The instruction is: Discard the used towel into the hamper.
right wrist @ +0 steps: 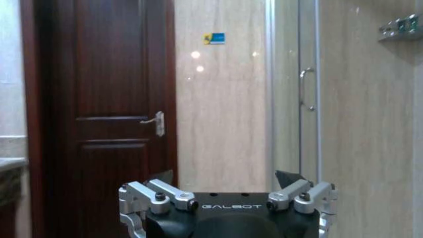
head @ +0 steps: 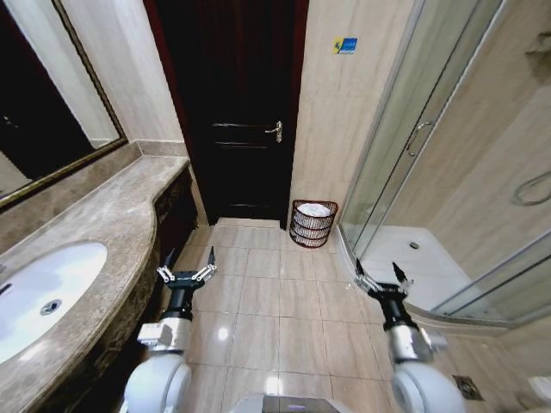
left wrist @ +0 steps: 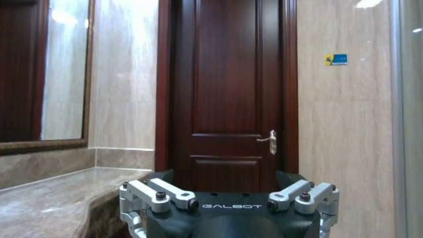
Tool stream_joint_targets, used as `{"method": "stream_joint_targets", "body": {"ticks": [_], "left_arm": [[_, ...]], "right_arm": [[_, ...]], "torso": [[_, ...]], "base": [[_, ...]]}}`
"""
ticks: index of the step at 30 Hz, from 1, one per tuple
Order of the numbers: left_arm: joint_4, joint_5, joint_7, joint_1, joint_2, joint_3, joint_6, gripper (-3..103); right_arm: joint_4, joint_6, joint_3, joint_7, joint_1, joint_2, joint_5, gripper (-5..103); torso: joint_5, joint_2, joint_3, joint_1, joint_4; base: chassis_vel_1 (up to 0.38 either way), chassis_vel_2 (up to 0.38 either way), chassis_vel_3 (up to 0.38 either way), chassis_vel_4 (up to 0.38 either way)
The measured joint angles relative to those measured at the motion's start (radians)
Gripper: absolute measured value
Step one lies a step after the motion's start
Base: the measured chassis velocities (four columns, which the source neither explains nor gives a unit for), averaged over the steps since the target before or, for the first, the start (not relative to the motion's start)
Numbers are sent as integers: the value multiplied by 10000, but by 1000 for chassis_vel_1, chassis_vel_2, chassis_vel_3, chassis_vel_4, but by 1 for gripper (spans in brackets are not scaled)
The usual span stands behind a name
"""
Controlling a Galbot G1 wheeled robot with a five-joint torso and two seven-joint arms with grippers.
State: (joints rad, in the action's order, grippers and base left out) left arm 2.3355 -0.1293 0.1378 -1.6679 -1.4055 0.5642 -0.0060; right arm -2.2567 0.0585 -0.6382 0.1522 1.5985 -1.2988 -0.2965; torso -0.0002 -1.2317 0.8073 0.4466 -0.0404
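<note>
The hamper (head: 313,229), a small dark red-brown ribbed basket, stands on the floor against the wall just right of the dark door. A white towel (head: 314,209) lies bunched in its open top. My left gripper (head: 188,263) is held low over the floor tiles beside the counter, open and empty, well short of the hamper. My right gripper (head: 379,274) is level with it near the shower step, also open and empty. In the left wrist view the left gripper (left wrist: 227,179) points at the door; in the right wrist view the right gripper (right wrist: 225,179) points at the wall beside it.
A marble counter (head: 103,232) with a white sink (head: 43,292) and a mirror (head: 43,95) runs along the left. The closed dark door (head: 237,112) is ahead. A glass shower enclosure (head: 430,172) with a raised white tray fills the right. Beige floor tiles (head: 275,301) lie between.
</note>
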Motion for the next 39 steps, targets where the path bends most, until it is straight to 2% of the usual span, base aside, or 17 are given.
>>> {"method": "stream_joint_targets", "body": {"ticks": [2,7,12,17,19,39], "left_arm": [[-313,-274,-8,506,540,-3,290,100],[-864,-545,-50,1266,1026,-163,286,100],[-1277,-745,-23,1986,1103,-352,328,100],[-1286,-756,-19,2111,1103,-437,439,100],[-1290,-691,36,2133,1121,-445,647,100],[-1261,-598,75,2098,1121,-438,772,100]], "right_arm": [[179,493,-563,-52,-552,140,-84,100],[-59,484,-728,-242,-81,-128,-22,100],[-149,104,-718,-493,478,-562,269,100],[-262,92,-713,-507,587,-736,337,100],[-287,135,-707,-500,611,-838,532,100],[-291,146,-690,-476,611,-857,608,100]], "torso": [[1,0,0,0,-1],[1,0,0,0,3],[1,0,0,0,4],[1,0,-1,0,1],[2,0,-1,0,2],[2,0,-1,-2,1]], "base": [[0,0,0,0],[0,0,0,0],[0,0,0,0],[0,0,0,0],[0,0,0,0],[0,0,0,0]]}}
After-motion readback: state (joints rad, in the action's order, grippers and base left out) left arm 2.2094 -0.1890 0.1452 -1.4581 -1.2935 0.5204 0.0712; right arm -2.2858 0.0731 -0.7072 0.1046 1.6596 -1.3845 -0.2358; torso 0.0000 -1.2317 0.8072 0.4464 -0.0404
